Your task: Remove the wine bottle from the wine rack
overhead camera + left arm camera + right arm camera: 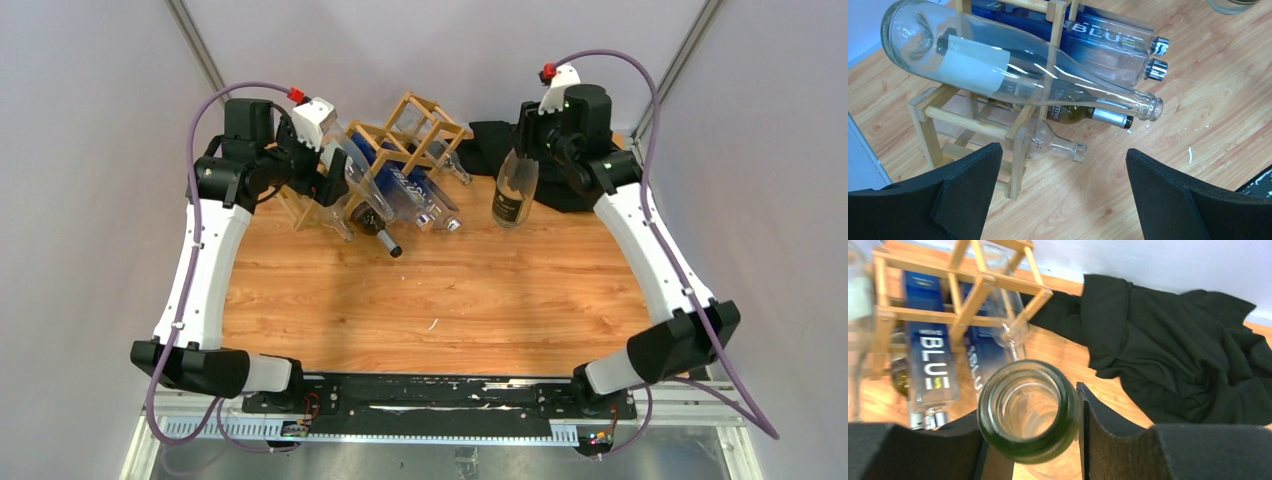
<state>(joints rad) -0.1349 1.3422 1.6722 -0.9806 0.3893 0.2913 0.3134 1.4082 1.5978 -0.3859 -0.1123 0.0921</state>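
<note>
Overhead view of the wooden table with both arms reaching to its far edge. The wine rack, a light wooden lattice, stands at the far side, left of centre, and carries several bottles lying on their sides with necks pointing toward the near edge. The left wrist view resolves these as a large clear bottle with a white label lying across the upper sticks, two blue bottles with silver caps beyond it, a dark bottle with a silver-foiled neck beneath it, and a small clear bottle lowest, just beside a rack post. The left gripper hovers just before the rack with its fingers spread wide and nothing between them. The wine bottle, olive-green glass, is out of the rack and upright to its right, near a crumpled black cloth. The right gripper pinches it at the neck; the right wrist view looks down into the open mouth, a black finger pad pressed to each side. Whether the bottle's base touches the table cannot be told from above.
</note>
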